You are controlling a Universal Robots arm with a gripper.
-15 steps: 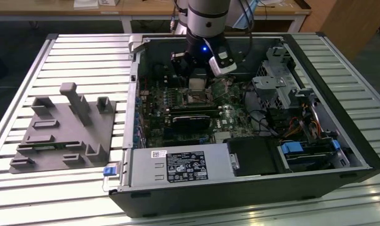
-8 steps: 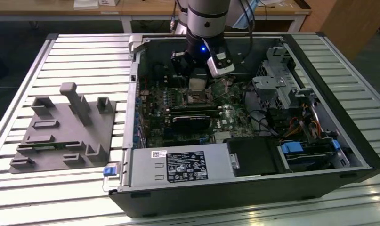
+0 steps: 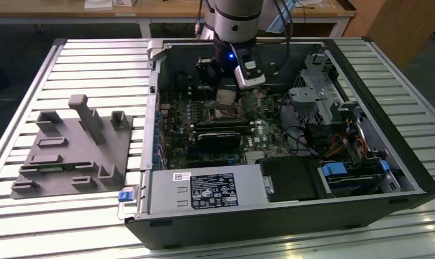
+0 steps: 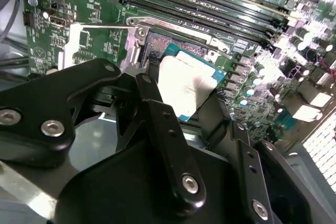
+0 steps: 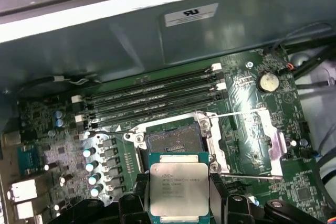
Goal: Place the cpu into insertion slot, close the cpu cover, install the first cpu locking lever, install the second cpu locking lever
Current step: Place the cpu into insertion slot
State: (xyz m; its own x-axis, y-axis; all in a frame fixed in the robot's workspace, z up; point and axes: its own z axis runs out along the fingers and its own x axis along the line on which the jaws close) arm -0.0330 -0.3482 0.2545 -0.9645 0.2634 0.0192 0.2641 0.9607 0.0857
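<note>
your gripper (image 5: 179,196) pinches the cpu (image 5: 178,182) by two opposite edges, just over the bare insertion slot (image 5: 173,141), not seated. the first wrist view cuts off the cpu's near edge. the cpu cover (image 5: 261,139) lies flipped open beside the slot. the cpu's top bears fine print, as does a white label (image 5: 191,14) on the case wall (image 5: 131,40). in the exterior view the cpu shows below the arm (image 3: 235,21).

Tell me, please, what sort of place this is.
Probably a robotics lab or workshop: an open computer case sits on a slatted metal table, a grey fixture block lies beside it, and the gripper holds the cpu over the motherboard.
</note>
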